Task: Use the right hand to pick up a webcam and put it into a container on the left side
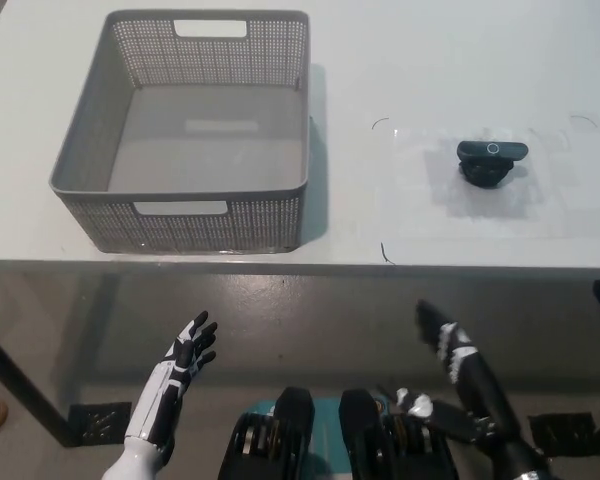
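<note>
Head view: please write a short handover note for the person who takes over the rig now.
Left hand: open, resting low, below the table edge.
Right hand: open, holds nothing, also below the table edge.
Webcam: on the table, right side, untouched.
Grey basket: on the left side, nothing in it.
Done: nothing.
Left: right hand picks up the webcam and puts it into the basket.

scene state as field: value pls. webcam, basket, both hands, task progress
webcam: black webcam on the white table, right of the basket, untouched
basket: grey perforated basket, on the table's left side, nothing inside
left robot hand: below the table edge, fingers apart, holding nothing
right robot hand: below the table edge, under the webcam's side, holding nothing
progress: pick not yet started
</note>
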